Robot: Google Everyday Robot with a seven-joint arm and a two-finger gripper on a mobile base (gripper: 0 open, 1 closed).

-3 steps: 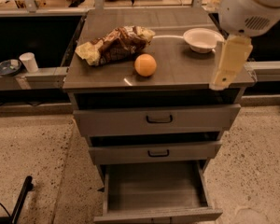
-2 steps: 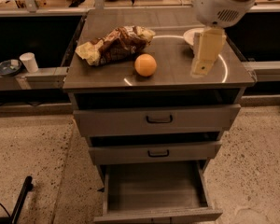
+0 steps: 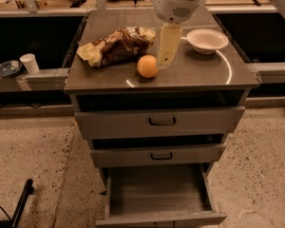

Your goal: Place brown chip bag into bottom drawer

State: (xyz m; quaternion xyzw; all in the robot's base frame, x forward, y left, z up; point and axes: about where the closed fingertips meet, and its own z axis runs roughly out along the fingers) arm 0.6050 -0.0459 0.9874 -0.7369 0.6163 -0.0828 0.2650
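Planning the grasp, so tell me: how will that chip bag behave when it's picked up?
The bag looks crumpled, so it is probably floppy and light, likely to sag from a pinch. Its foil may be slippery. The end effector hangs beside the orange.

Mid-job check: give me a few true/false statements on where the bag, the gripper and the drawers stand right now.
1. The brown chip bag lies on the cabinet top. True.
2. The bottom drawer is shut. False: it is pulled open, with nothing in it.
3. The gripper hangs above the cabinet top, between the bag and the white bowl. True.
4. The orange sits in the bowl. False: it rests on the cabinet top, beside the bag.
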